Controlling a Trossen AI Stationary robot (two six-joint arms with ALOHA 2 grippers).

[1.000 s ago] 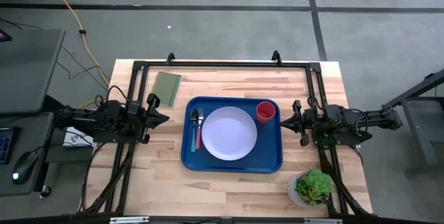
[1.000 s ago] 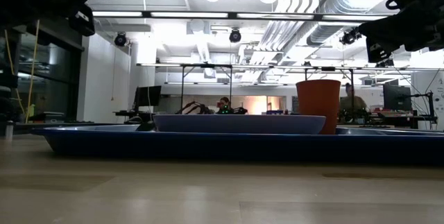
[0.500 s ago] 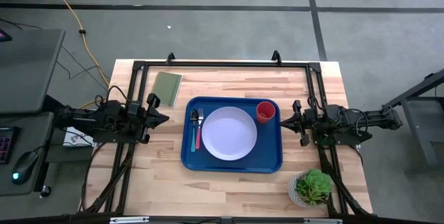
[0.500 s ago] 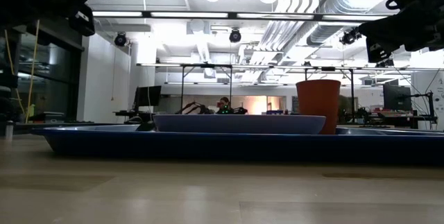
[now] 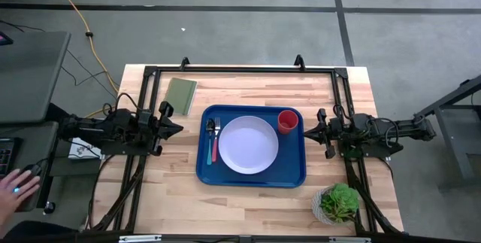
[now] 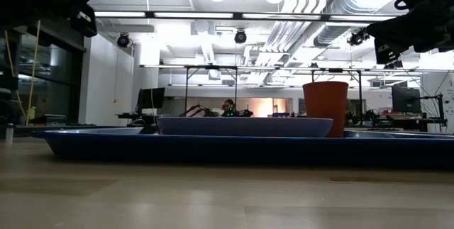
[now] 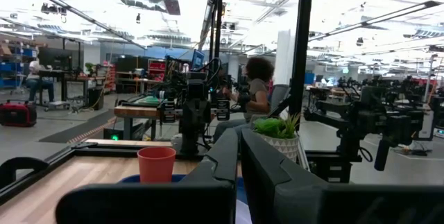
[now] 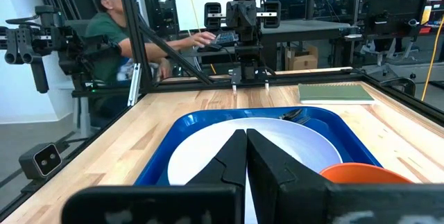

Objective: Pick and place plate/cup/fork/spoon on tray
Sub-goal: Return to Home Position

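Observation:
The blue tray [image 5: 251, 177] lies mid-table. On it rest the pale plate [image 5: 248, 144], the red cup [image 5: 288, 121] at its far right corner, and the pink-handled fork [image 5: 216, 147] and teal-handled spoon [image 5: 210, 142] side by side along its left side. My left gripper [image 5: 179, 129] is shut and empty, left of the tray. My right gripper [image 5: 304, 130] is shut and empty, right of the tray. The cup also shows in the left wrist view [image 7: 156, 164] and the plate in the right wrist view [image 8: 208, 151].
An olive-green pad [image 5: 180, 91] lies at the far left of the table. A potted green plant [image 5: 337, 204] stands at the near right corner. A black frame [image 5: 240, 68] runs along the far edge. A person's hand [image 5: 15, 190] shows at a desk left of the table.
Both arms have kept still. A person's hand has come into view at the desk left of the table.

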